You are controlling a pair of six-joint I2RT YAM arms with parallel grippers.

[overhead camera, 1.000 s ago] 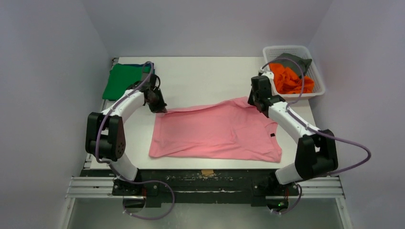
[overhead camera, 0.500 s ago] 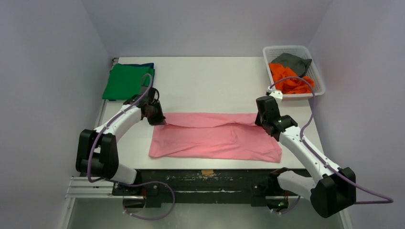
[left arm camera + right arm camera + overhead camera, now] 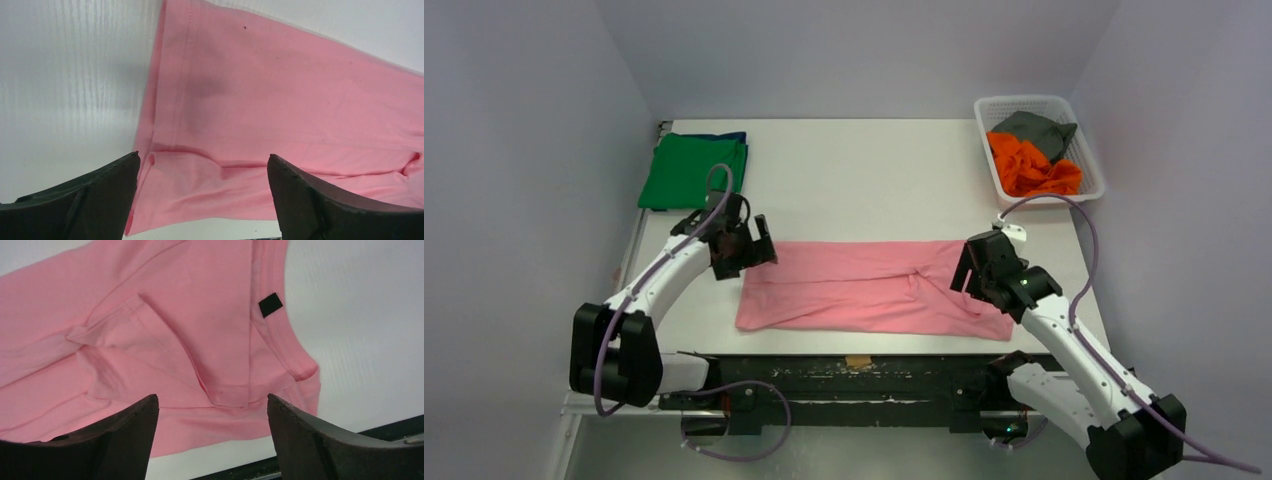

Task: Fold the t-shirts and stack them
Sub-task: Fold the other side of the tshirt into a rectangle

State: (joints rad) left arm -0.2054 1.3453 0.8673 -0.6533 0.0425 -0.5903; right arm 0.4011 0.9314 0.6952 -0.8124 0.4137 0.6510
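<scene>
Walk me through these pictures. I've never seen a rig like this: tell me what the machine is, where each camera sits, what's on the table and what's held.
The machine is two robot arms bolted at the near edge of a white table, each ending in a two-finger gripper. The wide picture comes from a fixed camera above and behind them. The other two come from cameras on the wrists, so the dark wedges at the bottom are each gripper's own fingers.

A pink shirt lies on the table, folded into a long band. A folded green shirt sits at the far left corner. A white basket at the far right holds an orange shirt and a grey shirt.

The left gripper and right gripper hover open over the pink shirt's ends. Nothing is held.
</scene>
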